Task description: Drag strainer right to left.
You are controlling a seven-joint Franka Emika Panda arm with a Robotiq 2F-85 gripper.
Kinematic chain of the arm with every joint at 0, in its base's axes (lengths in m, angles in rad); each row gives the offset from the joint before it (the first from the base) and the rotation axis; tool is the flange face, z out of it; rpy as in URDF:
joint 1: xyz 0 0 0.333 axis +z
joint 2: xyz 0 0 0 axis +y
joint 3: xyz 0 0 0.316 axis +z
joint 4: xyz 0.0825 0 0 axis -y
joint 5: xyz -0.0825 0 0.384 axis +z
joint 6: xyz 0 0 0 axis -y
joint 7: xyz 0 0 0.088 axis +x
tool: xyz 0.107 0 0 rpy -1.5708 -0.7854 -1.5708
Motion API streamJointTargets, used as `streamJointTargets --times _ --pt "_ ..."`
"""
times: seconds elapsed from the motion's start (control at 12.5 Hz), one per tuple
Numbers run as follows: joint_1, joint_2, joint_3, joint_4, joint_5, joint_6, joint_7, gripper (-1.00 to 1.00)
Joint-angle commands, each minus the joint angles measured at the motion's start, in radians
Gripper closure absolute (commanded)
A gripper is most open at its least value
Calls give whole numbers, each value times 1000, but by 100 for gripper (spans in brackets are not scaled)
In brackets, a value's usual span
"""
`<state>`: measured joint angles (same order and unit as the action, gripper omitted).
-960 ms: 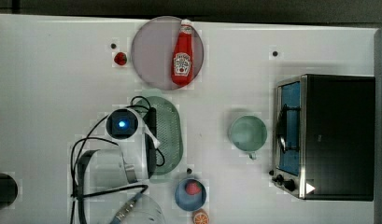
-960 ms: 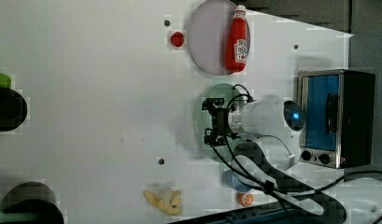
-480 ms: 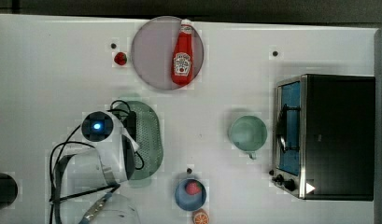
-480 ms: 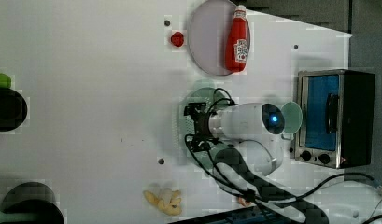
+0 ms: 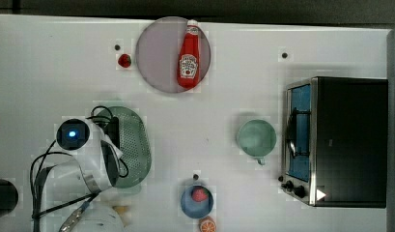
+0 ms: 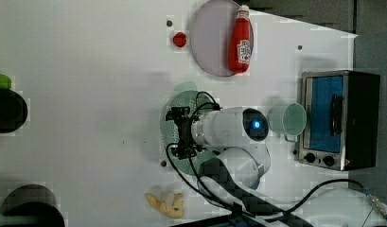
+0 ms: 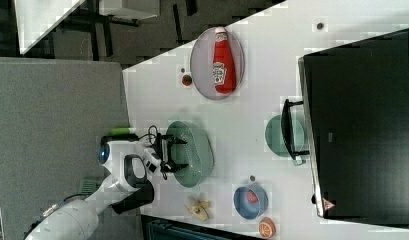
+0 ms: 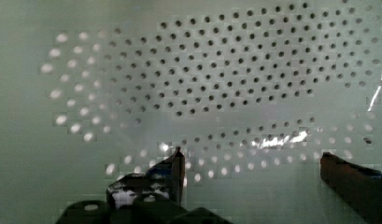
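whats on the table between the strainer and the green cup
Nothing: in the top view, bare white table runs from the strainer to the cup.

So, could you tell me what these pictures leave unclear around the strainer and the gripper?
- Top view: the arm covers the left part of the strainer, hiding the gripper.
- Left view: whether the open gripper touches the strainer's bowl cannot be made out.
- Wrist view: one finger is cut off by the picture's edge.
- Right view: the toaster oven hides part of the cup.
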<state>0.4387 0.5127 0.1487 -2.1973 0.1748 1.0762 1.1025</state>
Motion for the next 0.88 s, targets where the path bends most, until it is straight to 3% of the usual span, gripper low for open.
streamJointTargets --times 0.08,0.88 --pt "38 14 0 62 32 -21 86 -100" --pt "139 100 0 204 117 -19 152 -100"
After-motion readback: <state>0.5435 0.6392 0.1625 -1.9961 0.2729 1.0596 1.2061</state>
